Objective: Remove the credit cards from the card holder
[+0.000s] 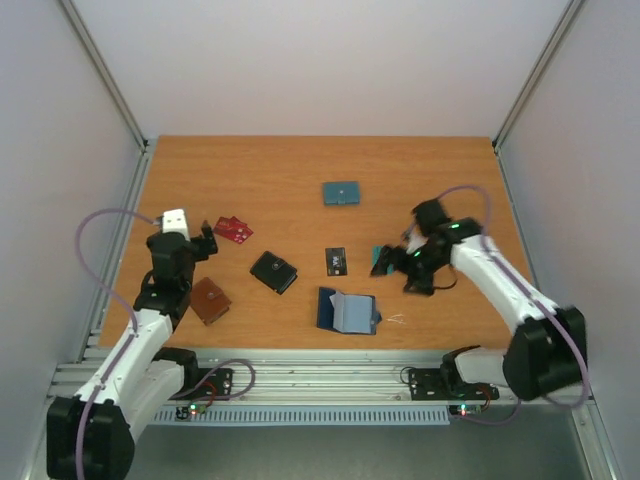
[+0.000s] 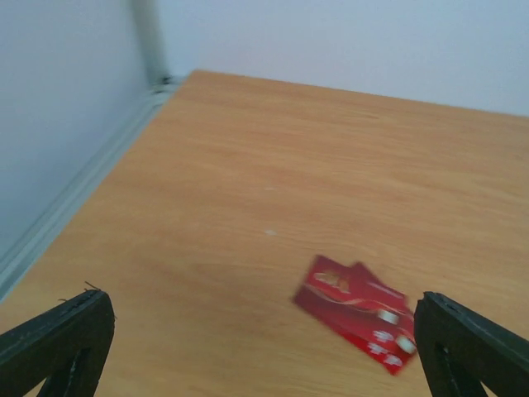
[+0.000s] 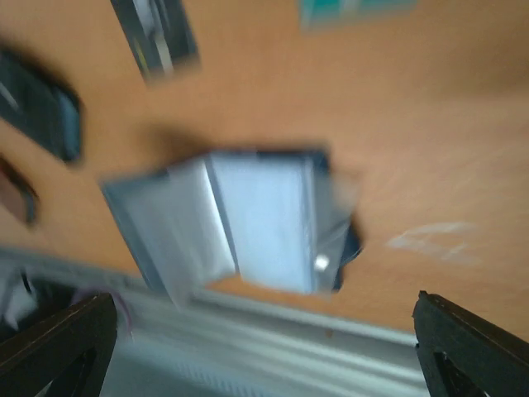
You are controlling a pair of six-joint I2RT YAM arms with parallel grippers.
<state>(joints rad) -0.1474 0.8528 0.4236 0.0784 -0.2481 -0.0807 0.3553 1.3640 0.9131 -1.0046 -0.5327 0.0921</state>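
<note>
The navy card holder (image 1: 347, 311) lies open near the table's front edge, its pale clear pockets up; it shows blurred in the right wrist view (image 3: 248, 223). The black card (image 1: 336, 260) lies just behind it and also shows in the right wrist view (image 3: 157, 33). The teal-green card (image 1: 376, 258) lies flat beside my right gripper (image 1: 388, 262), and its edge shows in the right wrist view (image 3: 351, 10). The red card (image 1: 233, 230) lies at the left, just right of my left gripper (image 1: 205, 243), and shows in the left wrist view (image 2: 357, 313). Both grippers are wide open and empty.
A teal wallet with a snap tab (image 1: 341, 193) lies at the back centre. A black wallet (image 1: 273, 271) lies left of the black card. A brown wallet (image 1: 210, 300) lies by the left arm. A metal rail (image 1: 330, 365) runs along the front edge.
</note>
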